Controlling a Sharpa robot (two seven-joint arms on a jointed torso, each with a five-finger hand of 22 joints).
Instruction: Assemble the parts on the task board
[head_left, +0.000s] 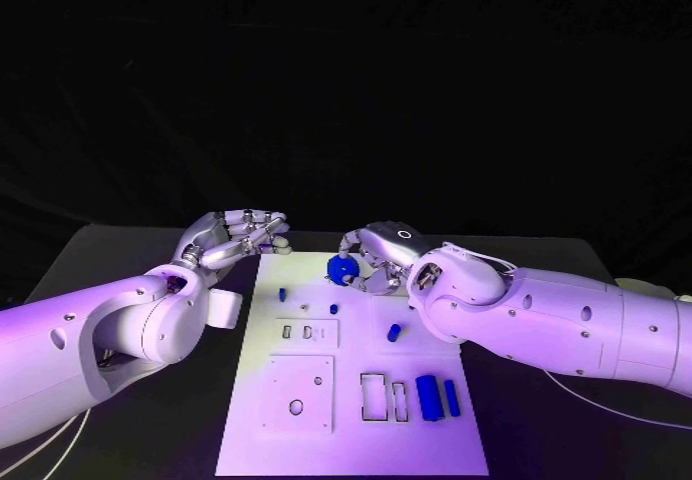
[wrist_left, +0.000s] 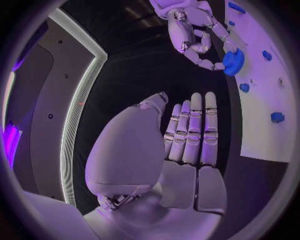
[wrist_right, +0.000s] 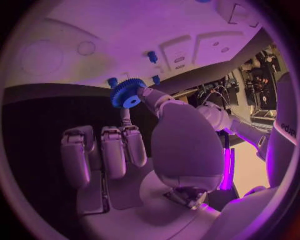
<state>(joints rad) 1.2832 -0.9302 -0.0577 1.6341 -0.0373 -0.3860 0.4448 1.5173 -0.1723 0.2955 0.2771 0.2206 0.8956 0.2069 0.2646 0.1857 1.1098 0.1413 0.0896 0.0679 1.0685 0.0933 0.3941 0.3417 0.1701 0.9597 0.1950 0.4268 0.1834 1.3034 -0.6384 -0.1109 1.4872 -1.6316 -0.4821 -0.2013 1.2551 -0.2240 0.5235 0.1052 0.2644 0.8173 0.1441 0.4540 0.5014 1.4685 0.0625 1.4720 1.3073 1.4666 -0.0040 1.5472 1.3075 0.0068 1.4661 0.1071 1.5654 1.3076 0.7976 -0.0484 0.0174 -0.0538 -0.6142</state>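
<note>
Head view tells me the job is far from finished: the white board (head_left: 353, 400) carries a long blue block (head_left: 428, 397) and a slimmer bar (head_left: 451, 398) lying flat near its right edge, another small piece (head_left: 394, 333) loose mid-board, and several cutouts that look unfilled. My right hand (head_left: 378, 262) is grasping a blue gear (head_left: 343, 268), pinched at the fingertips and held above the far end of the board; I cannot tell whether it touches the surface. I judge that seating this gear is the step in hand. My left hand (head_left: 238, 238) hovers just off the board's far-left corner, fingers together and bent, holding nothing.
</note>
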